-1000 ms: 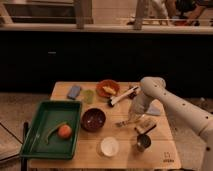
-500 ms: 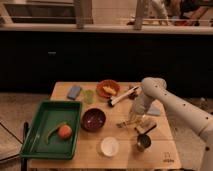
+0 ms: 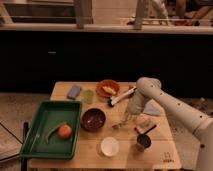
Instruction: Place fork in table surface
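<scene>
The fork is a small thin silver piece right of the brown bowl. It seems to lie on or just above the tan wooden table surface. My gripper points down right over the fork's right end, at the end of the white arm that reaches in from the right. I cannot tell whether the gripper touches or holds the fork.
A green tray with an orange fruit and a green pepper stands at the left. Around the gripper are a black-and-white stick tool, an orange dish, a green cup, a blue sponge, a white bowl and a dark cup.
</scene>
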You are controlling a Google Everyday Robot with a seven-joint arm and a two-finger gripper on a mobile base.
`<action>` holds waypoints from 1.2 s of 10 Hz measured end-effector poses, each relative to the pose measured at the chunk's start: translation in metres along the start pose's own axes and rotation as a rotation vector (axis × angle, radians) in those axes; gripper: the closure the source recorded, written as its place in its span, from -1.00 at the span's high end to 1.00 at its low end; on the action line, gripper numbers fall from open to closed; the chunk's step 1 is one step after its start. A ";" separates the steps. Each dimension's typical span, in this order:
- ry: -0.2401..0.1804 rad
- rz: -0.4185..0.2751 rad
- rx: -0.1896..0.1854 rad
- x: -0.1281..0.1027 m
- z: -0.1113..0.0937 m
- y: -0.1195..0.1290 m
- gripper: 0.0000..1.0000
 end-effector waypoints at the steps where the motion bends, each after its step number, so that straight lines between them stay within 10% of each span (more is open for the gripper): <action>1: -0.010 -0.016 0.002 -0.003 0.002 0.000 -1.00; 5: -0.030 -0.063 0.014 -0.006 0.015 0.003 -0.98; 12: -0.034 -0.043 0.050 -0.006 0.021 0.010 0.38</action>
